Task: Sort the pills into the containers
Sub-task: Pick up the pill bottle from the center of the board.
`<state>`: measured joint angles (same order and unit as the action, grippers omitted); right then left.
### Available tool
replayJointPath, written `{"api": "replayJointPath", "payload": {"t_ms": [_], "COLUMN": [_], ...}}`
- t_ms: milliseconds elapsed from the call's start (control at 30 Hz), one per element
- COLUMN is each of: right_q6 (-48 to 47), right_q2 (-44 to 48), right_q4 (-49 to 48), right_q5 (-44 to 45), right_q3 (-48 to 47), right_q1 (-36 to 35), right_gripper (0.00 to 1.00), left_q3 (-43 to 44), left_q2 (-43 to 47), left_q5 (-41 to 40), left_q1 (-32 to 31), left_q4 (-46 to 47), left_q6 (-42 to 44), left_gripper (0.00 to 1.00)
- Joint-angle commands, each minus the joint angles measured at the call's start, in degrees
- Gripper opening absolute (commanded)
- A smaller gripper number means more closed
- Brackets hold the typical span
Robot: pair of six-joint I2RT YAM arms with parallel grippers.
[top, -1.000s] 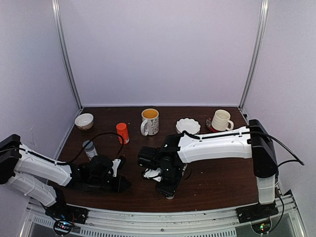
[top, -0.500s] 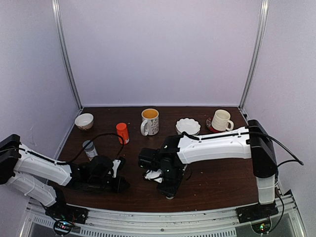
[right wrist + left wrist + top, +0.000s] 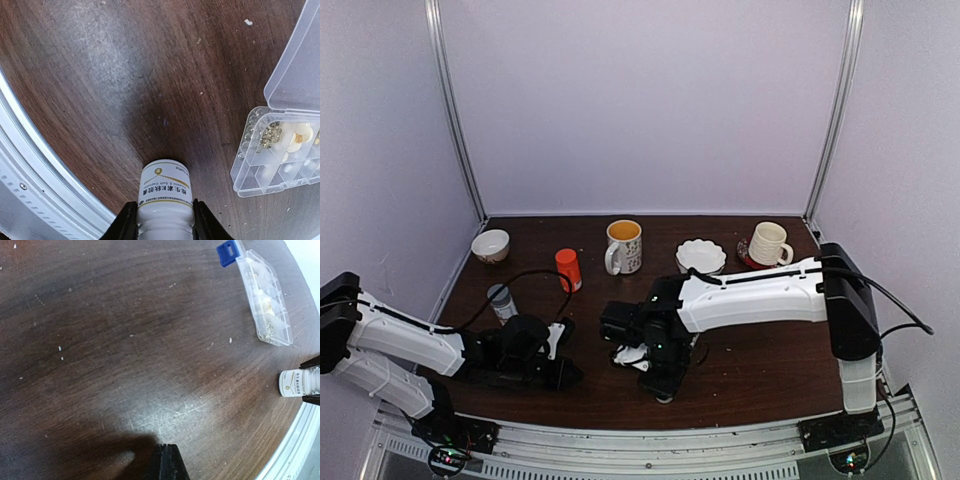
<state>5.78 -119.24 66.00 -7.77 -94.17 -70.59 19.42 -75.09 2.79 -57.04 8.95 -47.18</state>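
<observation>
Dark wooden table [image 3: 760, 370] bears two mugs [image 3: 623, 246], two bowls [image 3: 490, 244]; one open organizer box [image 3: 295, 75], pills [image 3: 270, 135] inside, lies beside one white bottle [image 3: 164, 192], grasped by right gripper [image 3: 165, 220]; left gripper [image 3: 167, 450] clenched, empty.

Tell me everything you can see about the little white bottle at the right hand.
The small white bottle is glossy plastic; its label carries a gold emblem, gold band and dark characters. It seems to be upright, base down, near the brown table's front edge, apart from the organizer box. The right hand's fingers hug both sides; grip unconfirmed.
</observation>
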Motion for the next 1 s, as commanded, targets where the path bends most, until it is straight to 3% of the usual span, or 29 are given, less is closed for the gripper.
{"api": "replayJointPath", "payload": {"t_ms": [0,167,367,467,600,667,867,967], "right_q6": [-0.4,-0.5,0.5,0.9,1.6,1.7,2.5,2.9], "right_q2": [5.3,9.3,12.3,13.4,14.4,14.8,15.2,15.4], "right_q4": [0.5,1.7,5.3,6.4,7.7,8.1,8.4,7.5], "right_q5": [-0.9,-2.7,-4.2,-4.9,-5.5,-6.0,-6.7,-7.4], "right_q3": [-0.2,-1.1,-4.0,-6.1,-9.6,-11.4,-15.4,-16.3], "right_q1": [0.6,2.1,3.7,4.3,4.7,4.8,4.8,4.7], "right_gripper": [0.27,0.24,0.21,0.20,0.19,0.20,0.20,0.20], "left_q3": [1.2,0.7,-4.4,-3.9,-8.1,-8.1,-3.0,-1.1], "left_q2": [2.6,6.8,10.6,9.9,7.4,5.2,0.1,-3.0], "left_q5": [1.0,3.0,1.6,2.0,3.2,4.6,8.5,8.6], "left_q1": [0.3,0.2,-0.5,-1.2,-2.5,-2.7,-8.6,-9.6], "left_q4": [3.8,11.0,31.2,37.2,55.6,59.8,58.9,60.3], "left_q6": [2.9,7.9,16.2,24.4,34.7,39.2,57.3,59.4], "left_gripper": [0.01,0.21,0.50,0.60,0.71,0.72,0.73,0.73]}}
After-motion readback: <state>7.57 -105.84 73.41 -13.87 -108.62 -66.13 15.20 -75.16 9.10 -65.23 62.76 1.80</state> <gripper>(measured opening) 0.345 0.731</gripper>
